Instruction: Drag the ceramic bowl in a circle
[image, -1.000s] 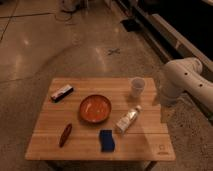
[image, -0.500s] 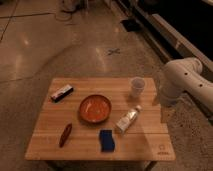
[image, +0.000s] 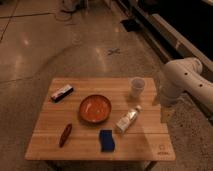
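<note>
Wooden table (image: 148, 146) seen from above at an angle, on a speckled polished floor (image: 35, 47); ceramic bowl (image: 95, 108) sits upright near the middle of the tabletop, orange-red glossy inside, darker rim, nothing in it, nothing touching it; gripper (image: 165, 114) hangs at the right edge of the table at the end of the white arm (image: 186, 80), which comes in from the right side of the view and bends downward; gripper well apart from the bowl, with the bottle and cup between them; fingers spread, nothing between them, not touching any item; clear plastic cup (image: 137, 87) upright at the back right of the table, just left of the arm; small plastic bottle (image: 127, 119) lying on its side right of the bowl, near it but apart, cap end pointing to the back right toward the cup; blue sponge (image: 106, 140) flat near the front edge, in front of the bowl and slightly right, just beside the bottle's lower end; dark reddish-brown oblong item (image: 65, 135) lying at the front left, too blurred to tell what it is; black and white packet (image: 62, 93) at the back left corner, tilted, apart from the bowl; small logo mark (image: 162, 148) on the front right corner of the tabletop; a cross-shaped mark (image: 114, 51) on the floor behind the table; dark structure with a pale ledge (image: 165, 30) running along the upper right.
</note>
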